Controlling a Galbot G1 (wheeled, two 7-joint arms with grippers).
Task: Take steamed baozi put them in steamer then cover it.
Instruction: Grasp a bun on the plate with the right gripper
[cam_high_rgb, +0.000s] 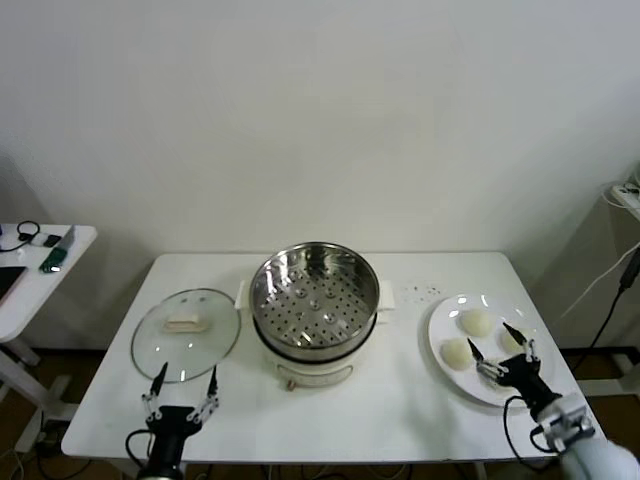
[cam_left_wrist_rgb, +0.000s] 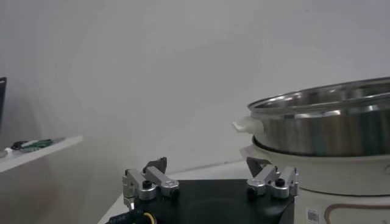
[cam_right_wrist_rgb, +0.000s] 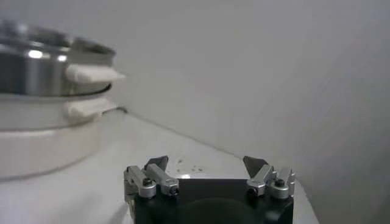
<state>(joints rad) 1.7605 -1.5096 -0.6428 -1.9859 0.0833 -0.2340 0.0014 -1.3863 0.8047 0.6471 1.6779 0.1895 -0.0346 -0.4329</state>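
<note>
Reaching for the first bun is the step I judge to be in hand: my right gripper (cam_high_rgb: 503, 350) hangs with its fingers spread wide over the near part of the flat white round plate (cam_high_rgb: 438, 325), which lies to the right of the round shiny steel steamer (cam_high_rgb: 314, 300) with its perforated tray and cream-white base. I can see three small domed cream-white steamed baozi (cam_high_rgb: 474, 322) on that plate; one sits partly behind the fingers, and any fourth is hidden from me. None is in the steamer yet, whose tray lies bare.

My left gripper (cam_high_rgb: 182, 393) waits with its fingers also spread, left of the steamer and just short of the round glass lid (cam_high_rgb: 186, 334) with its pale handle, which lies flat on the table beside the pot.

Next I would lower the right gripper around the nearest bun and close gently, since soft dough should dent easily, then carry it left over the steamer rim.

Everything rests on a white rectangular table (cam_high_rgb: 330, 400) against a plain white wall. A smaller white side table (cam_high_rgb: 40, 270) with a few small items stands further left of the steamer, and cables hang at the far right.
</note>
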